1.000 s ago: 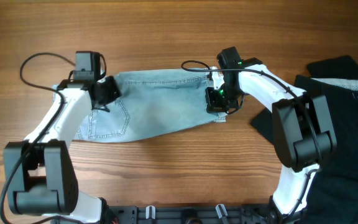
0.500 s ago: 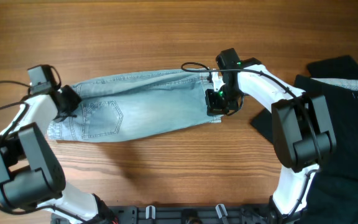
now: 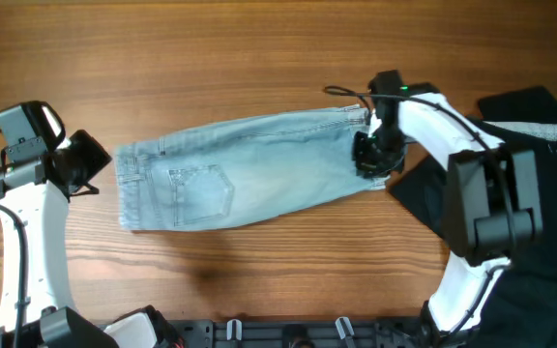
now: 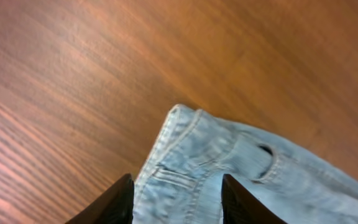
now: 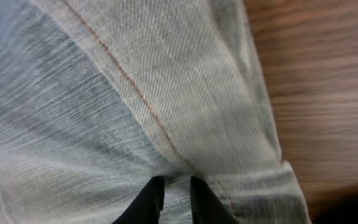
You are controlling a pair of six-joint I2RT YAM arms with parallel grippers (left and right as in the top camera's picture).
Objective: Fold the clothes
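Observation:
The light-blue denim shorts (image 3: 249,174) lie flat across the middle of the table, waistband and stitched back pocket to the left, hem to the right. My left gripper (image 3: 93,162) is open and empty, just left of the waistband and apart from it. In the left wrist view its fingers (image 4: 176,205) are spread wide, with the waistband corner (image 4: 229,162) ahead of them. My right gripper (image 3: 370,159) is slightly open, letting go of the shorts at the right hem end. In the right wrist view the fingers (image 5: 176,199) are slightly apart over the denim (image 5: 135,93).
A large black fabric garment (image 3: 540,193) lies at the right edge of the wooden table (image 3: 259,58), close behind my right arm. Black clamps run along the front edge.
My left gripper pulled the waistband left, then let go and drew back to the left. My right gripper moved right with the hem, and the shorts shifted right and spread out.

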